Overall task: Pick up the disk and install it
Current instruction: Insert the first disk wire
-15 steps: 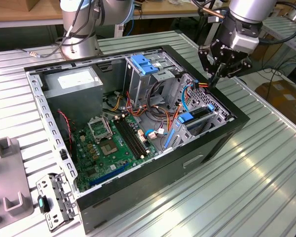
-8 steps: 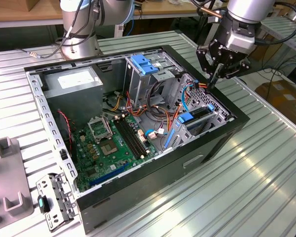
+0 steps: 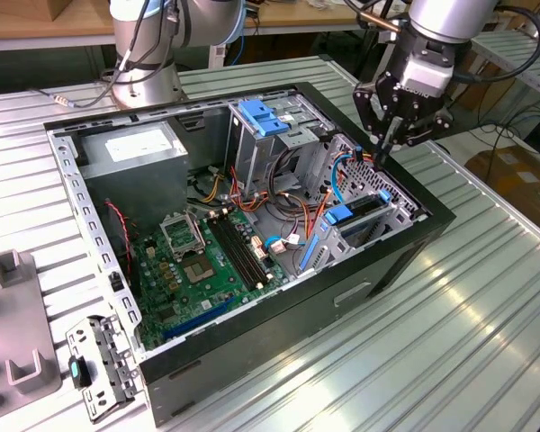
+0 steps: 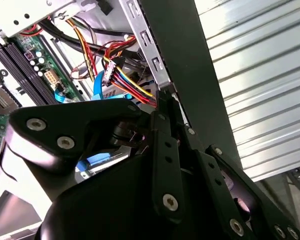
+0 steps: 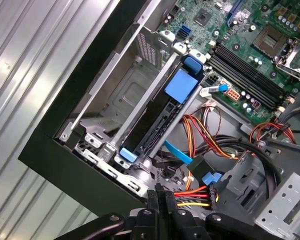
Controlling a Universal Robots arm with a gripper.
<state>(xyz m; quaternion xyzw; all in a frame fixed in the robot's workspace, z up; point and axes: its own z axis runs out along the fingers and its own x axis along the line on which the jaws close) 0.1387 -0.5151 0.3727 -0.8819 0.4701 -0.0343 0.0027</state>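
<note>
Disk [image 5: 157, 117]: black drive in a blue plastic frame, seated edge-up in the metal drive cage [image 3: 378, 216] at the corner of the open computer case [image 3: 279, 351]. In the first wrist view a blue tab sits at each end of it, the larger one toward the motherboard. In the exterior view its blue tab and dark edge [image 3: 360, 209] show in the cage on the exterior view's right. No label face is turned toward any camera, so no writing on it can be read.

Gripper [image 3: 384, 155]: black, its two fingers brought almost together to a point, most likely with something thin between them. It hangs over the case wall just beside the cage, close to the red, yellow and black power wires [image 5: 195, 196]. It does not touch the disk. In the second wrist view the nearly closed fingers [image 4: 162, 117] are at the case's metal edge.

Blue data cable [image 5: 177, 151]: runs beside the disk's end.

Motherboard [image 3: 207, 261]: green, with black memory slots and an empty processor socket.

Power supply [image 3: 130, 148]: grey box with a white sticker, print unreadable.

Blue bracket [image 3: 263, 117]: atop the upper bay, without a drive.

Table [image 3: 450, 360]: ribbed metal; a loose metal bracket [image 3: 97, 367] lies by the case on the exterior view's left.
</note>
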